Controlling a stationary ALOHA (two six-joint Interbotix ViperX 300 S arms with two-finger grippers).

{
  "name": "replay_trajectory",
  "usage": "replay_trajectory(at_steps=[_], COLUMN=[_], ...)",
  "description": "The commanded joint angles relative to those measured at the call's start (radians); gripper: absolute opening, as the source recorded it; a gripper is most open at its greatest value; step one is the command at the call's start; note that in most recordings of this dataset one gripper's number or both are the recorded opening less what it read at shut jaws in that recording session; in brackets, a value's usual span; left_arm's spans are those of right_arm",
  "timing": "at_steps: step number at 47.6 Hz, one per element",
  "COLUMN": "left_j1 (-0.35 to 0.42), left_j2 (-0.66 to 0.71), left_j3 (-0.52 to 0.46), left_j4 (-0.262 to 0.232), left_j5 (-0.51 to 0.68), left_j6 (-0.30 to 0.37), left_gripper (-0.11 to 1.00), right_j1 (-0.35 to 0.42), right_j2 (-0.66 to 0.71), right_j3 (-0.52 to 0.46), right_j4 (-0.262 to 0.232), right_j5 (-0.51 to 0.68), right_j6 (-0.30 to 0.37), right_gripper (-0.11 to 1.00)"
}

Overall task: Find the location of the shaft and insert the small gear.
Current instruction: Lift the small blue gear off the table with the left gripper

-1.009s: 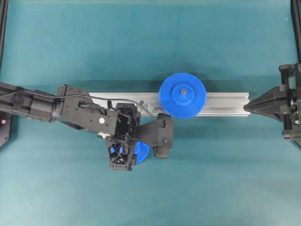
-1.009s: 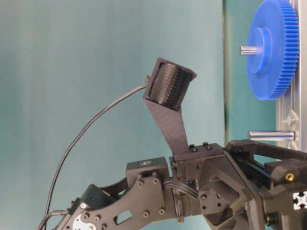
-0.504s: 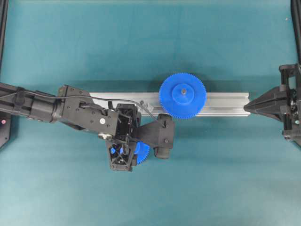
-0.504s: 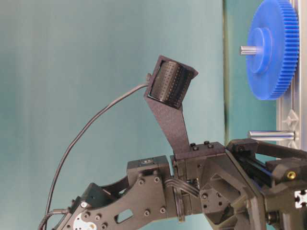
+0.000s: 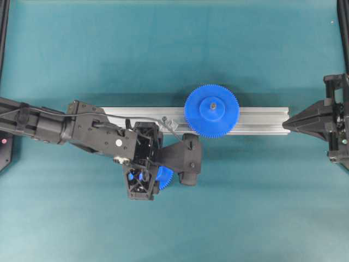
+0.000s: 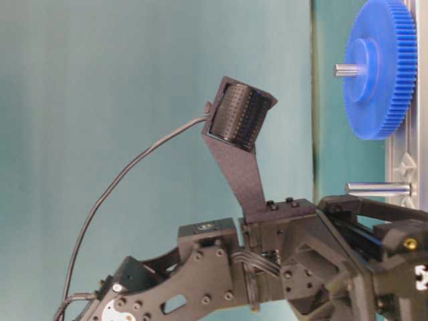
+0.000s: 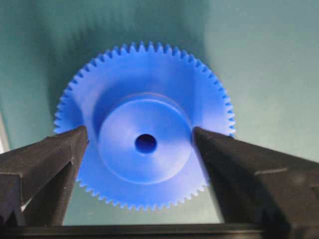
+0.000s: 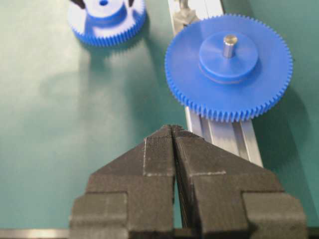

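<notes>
In the overhead view the left tool [image 5: 146,177] sits just below the aluminium rail [image 5: 262,120], poised over the small gear [image 5: 163,176], of which only a blue toothed edge shows past the black wrist parts; its fingers are hidden there. The large gear [image 5: 211,110] is mounted on the rail, to the right of the left tool, with a grey pin tip at its centre. The right tool [image 5: 292,122] rests at the rail's right end, its fingers drawn to a point. Everything lies on a plain teal tabletop [image 5: 174,49]. In the table-level view the left arm's black links fill the lower frame beside the rail [image 6: 405,160], a round perforated camera housing [image 6: 237,120] stands up on a bracket, and the shaft [image 6: 378,189] juts out from the rail just below the large gear [image 6: 380,70], bare. In the left wrist view the left tool [image 7: 141,144] stands spread wide, its fingers [image 7: 47,159] flanking the raised hub of the small gear [image 7: 144,124] very closely; contact cannot be told, and the gear lies flat on the tabletop [image 7: 269,55]. In the right wrist view the right tool [image 8: 173,130] is pressed together on nothing, with the large gear [image 8: 228,67] on the rail [image 8: 227,137] beyond it and the small gear [image 8: 107,20] to the left of the rail.
</notes>
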Motion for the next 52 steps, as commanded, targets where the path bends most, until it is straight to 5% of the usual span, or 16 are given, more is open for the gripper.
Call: replay_trajectory(at_steps=[1, 31, 52], left_j1=[-0.008, -0.008, -0.008], left_j2=[-0.015, 0.017, 0.026], left_j3=[-0.018, -0.017, -0.012], left_j4=[0.002, 0.002, 0.002], left_j5=[-0.005, 0.011, 0.029], left_j6=[-0.002, -0.005, -0.003], left_gripper=[0.91, 0.90, 0.65], right_j1=[-0.005, -0.006, -0.006], right_j2=[0.006, 0.002, -0.003], right_j3=[-0.011, -0.008, -0.003], right_j4=[0.003, 0.003, 0.003], right_j5=[-0.008, -0.008, -0.008], right_j6=[0.014, 0.014, 0.014], right_gripper=[0.03, 0.03, 0.03])
